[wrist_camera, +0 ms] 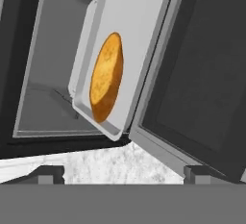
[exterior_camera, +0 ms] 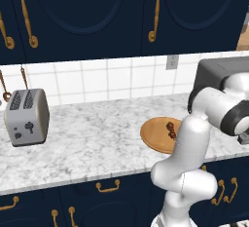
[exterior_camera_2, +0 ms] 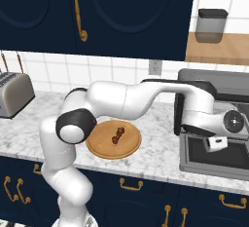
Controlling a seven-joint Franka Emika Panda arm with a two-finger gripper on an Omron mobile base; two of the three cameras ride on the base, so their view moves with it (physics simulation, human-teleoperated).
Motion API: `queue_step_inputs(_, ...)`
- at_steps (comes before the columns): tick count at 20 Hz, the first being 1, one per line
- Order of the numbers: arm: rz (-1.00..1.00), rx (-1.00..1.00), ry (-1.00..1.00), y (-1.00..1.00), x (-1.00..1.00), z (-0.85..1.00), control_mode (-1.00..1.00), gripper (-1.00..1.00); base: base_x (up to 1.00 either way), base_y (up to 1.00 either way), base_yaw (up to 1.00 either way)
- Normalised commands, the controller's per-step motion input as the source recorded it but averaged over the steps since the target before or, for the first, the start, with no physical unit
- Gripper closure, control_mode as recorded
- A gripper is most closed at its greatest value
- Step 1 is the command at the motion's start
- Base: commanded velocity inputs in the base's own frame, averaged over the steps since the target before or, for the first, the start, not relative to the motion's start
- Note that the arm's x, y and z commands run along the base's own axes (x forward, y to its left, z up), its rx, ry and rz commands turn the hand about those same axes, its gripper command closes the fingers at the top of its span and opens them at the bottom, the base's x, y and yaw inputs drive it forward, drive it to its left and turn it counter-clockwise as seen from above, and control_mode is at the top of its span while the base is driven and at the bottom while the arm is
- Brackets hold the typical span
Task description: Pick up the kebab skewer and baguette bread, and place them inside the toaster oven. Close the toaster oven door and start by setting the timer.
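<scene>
1. My pincer point(wrist_camera: 123, 172) is spread wide with nothing between its tips, hanging over the open toaster oven door point(wrist_camera: 202, 74).
2. The hand view shows the baguette point(wrist_camera: 106, 83) lying on the pale tray point(wrist_camera: 139, 31) inside the toaster oven point(exterior_camera_2: 214, 82).
3. Both base views show the kebab skewer point(exterior_camera_2: 117, 136) on the wooden plate point(exterior_camera_2: 104, 149) on the marble worktop point(exterior_camera: 87, 143).
4. The left base view shows the silver toaster point(exterior_camera: 26, 116) far left.

Setting: a domestic kitchen. Indicators: marble counter point(exterior_camera: 87, 143), navy cabinets point(exterior_camera: 97, 11) with brass handles, white tiled backsplash point(exterior_camera: 107, 80). Silver toaster point(exterior_camera: 26, 116) at 9 o'clock, toaster oven point(exterior_camera_2: 214, 123) at 3 o'clock.
</scene>
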Motion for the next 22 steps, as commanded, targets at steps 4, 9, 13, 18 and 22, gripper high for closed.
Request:
queue_step_inputs(4, 0.34, -0.15, 0.15, 1.0, -0.28, 0.0, -1.0, -1.0, 0.0, 0.0, 0.0)
queue_step_inputs(9, 0.3, -0.12, 0.27, 1.0, -0.18, 0.07, -1.0, -1.0, 0.0, 0.0, 0.0)
queue_step_inputs(13, 0.27, -0.14, 0.2, 1.0, -0.28, 0.0, -1.0, -1.0, 0.0, 0.0, 0.0)
queue_step_inputs(18, 0.21, -0.15, 0.15, 1.0, -0.14, 0.0, -1.0, -1.0, 0.0, 0.0, 0.0)
queue_step_inputs(22, 0.18, -0.09, 0.16, 0.85, 0.0, 0.0, -1.0, -1.0, 0.0, 0.0, 0.0)
